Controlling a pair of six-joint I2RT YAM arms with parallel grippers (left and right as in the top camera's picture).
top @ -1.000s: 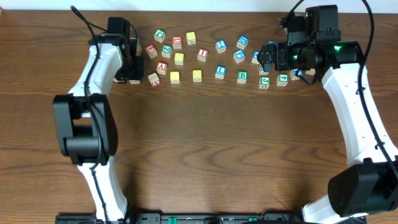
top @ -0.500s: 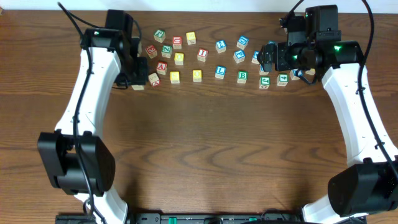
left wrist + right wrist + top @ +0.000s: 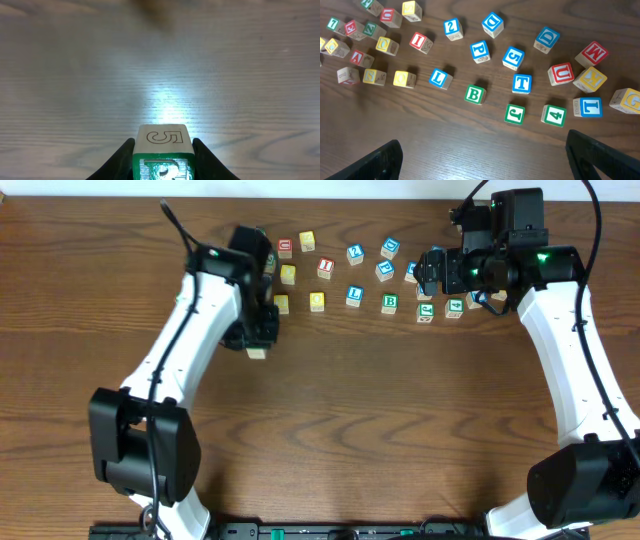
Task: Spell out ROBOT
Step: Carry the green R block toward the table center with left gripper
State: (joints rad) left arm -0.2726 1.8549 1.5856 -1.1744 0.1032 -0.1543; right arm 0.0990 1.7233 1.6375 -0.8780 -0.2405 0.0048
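Note:
My left gripper (image 3: 257, 338) is shut on a wooden block (image 3: 163, 150) with a green R face and an outlined 5 on its side. It holds the block over bare table in front of the left end of the letter blocks; the block also shows in the overhead view (image 3: 257, 353). My right gripper (image 3: 490, 160) is open and empty, hovering above the right part of the block group (image 3: 432, 272). Below it lie a green B block (image 3: 475, 94), a blue T block (image 3: 521, 83) and a blue L block (image 3: 440, 78).
Several more letter and number blocks lie scattered in loose rows along the back of the wooden table (image 3: 330, 410), from a yellow block (image 3: 281, 303) at the left to a yellow block (image 3: 455, 306) at the right.
My left arm has swung right and toward the front, carrying the block away from the left end of the rows. The right arm has not moved.

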